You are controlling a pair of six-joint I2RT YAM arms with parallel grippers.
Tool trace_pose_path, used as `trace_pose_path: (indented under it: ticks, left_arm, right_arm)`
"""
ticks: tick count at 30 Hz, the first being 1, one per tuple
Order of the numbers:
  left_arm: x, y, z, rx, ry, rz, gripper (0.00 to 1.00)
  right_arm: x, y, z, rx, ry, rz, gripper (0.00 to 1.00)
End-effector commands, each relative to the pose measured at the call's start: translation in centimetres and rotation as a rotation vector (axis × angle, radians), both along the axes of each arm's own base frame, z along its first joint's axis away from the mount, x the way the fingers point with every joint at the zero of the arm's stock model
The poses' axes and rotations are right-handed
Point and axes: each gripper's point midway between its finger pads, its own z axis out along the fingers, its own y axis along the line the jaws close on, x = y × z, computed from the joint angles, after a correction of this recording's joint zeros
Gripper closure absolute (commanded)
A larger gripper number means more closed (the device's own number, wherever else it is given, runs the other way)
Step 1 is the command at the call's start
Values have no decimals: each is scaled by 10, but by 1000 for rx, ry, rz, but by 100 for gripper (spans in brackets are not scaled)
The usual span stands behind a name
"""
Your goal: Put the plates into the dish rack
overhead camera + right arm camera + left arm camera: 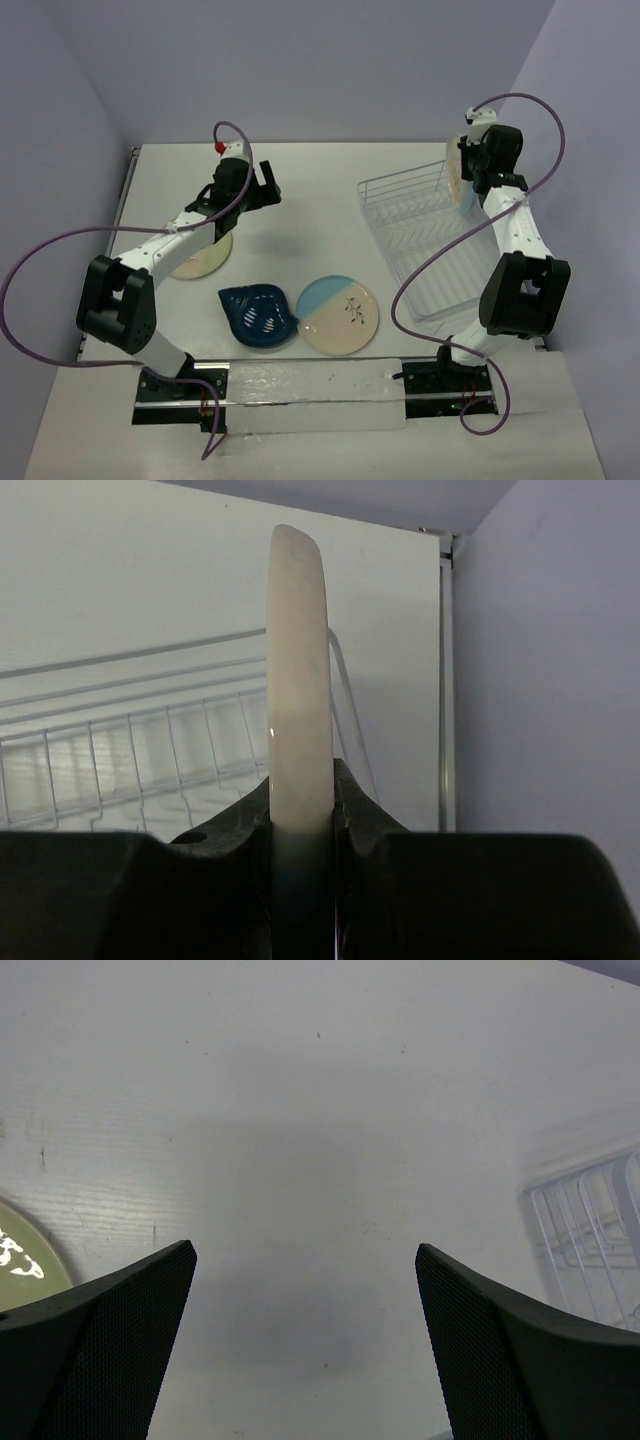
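Item 1: small round ceramic plates, cream with a light-blue segment and a dark sprig. Count: two.
- One [298,670] is clamped on edge, upright, between the nearly shut fingers of the right gripper [302,800], above the far end of the rack. The wrist view shows its thick glossy cream rim, shading to blue at the fingers. Whether it touches the wires cannot be told.
- One [338,315] lies flat on the white table [310,190], near the arm bases, sprig up.

Item 2: pale yellow round plate [200,257] with white markings. Count: one. Flat on the table, partly under the left arm.

Item 3: dark teal leaf-shaped dish [258,315] with light markings inside. Count: one. Flat, touching or just overlapping the flat cream-and-blue plate's left edge.

Item 4: rectangular dish rack of thin white-silver wire [415,240]. Count: one. On the table's right side; its slots hold nothing.

Item 5: left gripper [305,1345]. Jaws spread wide, holding nothing, above bare table between the yellow plate and the rack.
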Motion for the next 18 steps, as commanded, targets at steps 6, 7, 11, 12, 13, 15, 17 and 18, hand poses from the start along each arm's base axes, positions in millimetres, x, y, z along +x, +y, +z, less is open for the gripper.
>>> trace_pose_path:
  ticks: [6,7,11,12,13,15,17,18]
  left_arm:
    - [14,1,12,-10,-11,41,1]
    - [14,1,11,-9,-10,45,1]
    - [17,0,9,-10,-1,53,1]
    - [17,0,9,-10,-2,54,1]
    - [18,-1,9,-11,-3,55,1]
    - [19,-1,8,-11,-2,57,1]
    - [19,-1,8,-9,3,59,1]
    - [19,-1,9,-11,-1,58,1]
  right_arm:
    - [-11,-22,-23,52,-14,63,98]
    - [-15,-16,-27,30,-10,113,98]
    - [-24,-9,-38,-39,4,200,97]
    - [-23,-13,-36,-47,3,183,97]
    - [-22,-16,-34,-54,2,166,98]
    - [-17,-17,-25,-55,-19,166,99]
    - [-18,-15,-21,-53,-28,173,100]
    - [-20,-14,-22,-58,-28,173,100]
